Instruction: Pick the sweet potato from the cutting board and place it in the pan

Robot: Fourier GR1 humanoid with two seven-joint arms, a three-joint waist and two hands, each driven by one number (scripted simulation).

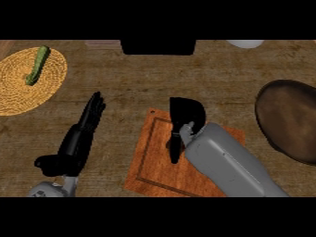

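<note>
An orange-brown cutting board (157, 171) lies at the middle of the counter. My right hand (186, 115) is over its far end, fingers curled downward and thumb pointing back along the board. No sweet potato shows anywhere on the board; it is hidden beneath the curled hand. A dark brown round pan (297, 120) sits to the right of the board, apart from the hand. My left hand (84, 132) rests open on the counter left of the board, fingers straight and pointing away.
A woven straw mat (9, 88) at the far left carries a green vegetable (37, 65). A black box (158, 47) and a white object (246, 43) stand at the back edge. Bare wood lies between board and mat.
</note>
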